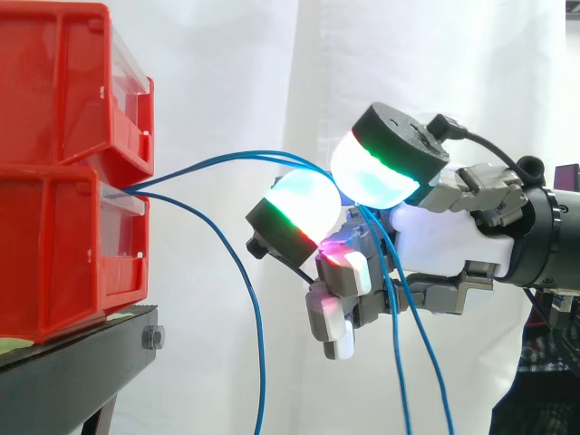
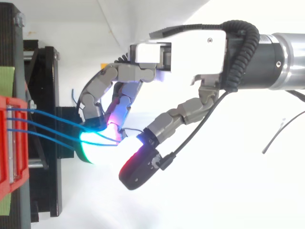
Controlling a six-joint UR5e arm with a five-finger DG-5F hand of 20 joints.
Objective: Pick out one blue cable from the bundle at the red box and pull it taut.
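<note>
Hand [image 1: 444,240] curled, pads pinching blue cables [image 1: 396,362] | two strands seemed caught, not one | pulling from red box [image 1: 54,227] risked tightening both together

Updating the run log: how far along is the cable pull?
Done: hand is out by the red box, fingers curled round two blue cables. In hand: getting down to one; a third cable hangs free. Left: the pull; the held cables bow, not taut.

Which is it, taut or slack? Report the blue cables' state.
Slack: the blue cables bow from the red bins to the hand, fingers curled on them.
</note>
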